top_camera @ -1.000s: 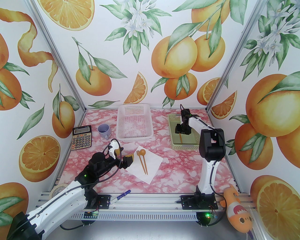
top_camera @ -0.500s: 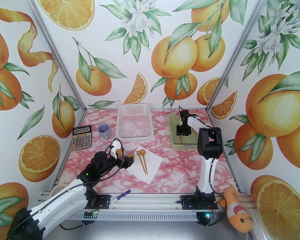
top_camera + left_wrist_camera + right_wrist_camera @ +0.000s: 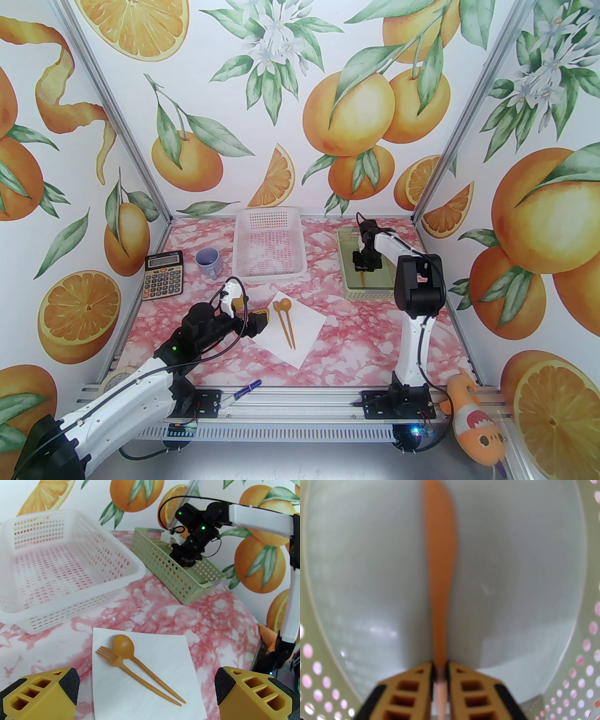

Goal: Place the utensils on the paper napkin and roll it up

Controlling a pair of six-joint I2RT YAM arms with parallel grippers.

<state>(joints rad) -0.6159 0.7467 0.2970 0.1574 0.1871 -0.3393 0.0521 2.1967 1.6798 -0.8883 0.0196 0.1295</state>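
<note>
napkin (image 3: 152, 658): matt white paper | spoon (image 3: 123, 646), knife (image 3: 440, 562): smooth plastic | basket (image 3: 70, 611): glossy perforated plastic

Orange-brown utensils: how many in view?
3: fork and spoon lie on the napkin; a knife-shaped piece sits in the green basket, pinched by the right gripper, which may hide more.

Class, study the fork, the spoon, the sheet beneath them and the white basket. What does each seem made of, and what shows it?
The fork and spoon: likely moulded plastic, matt orange-brown; even colour, thin smooth handles. The paper napkin: thin white paper, matt, lying flat. The white basket: plastic, slightly translucent, faintly glossy; rows of regular moulded holes.
</note>
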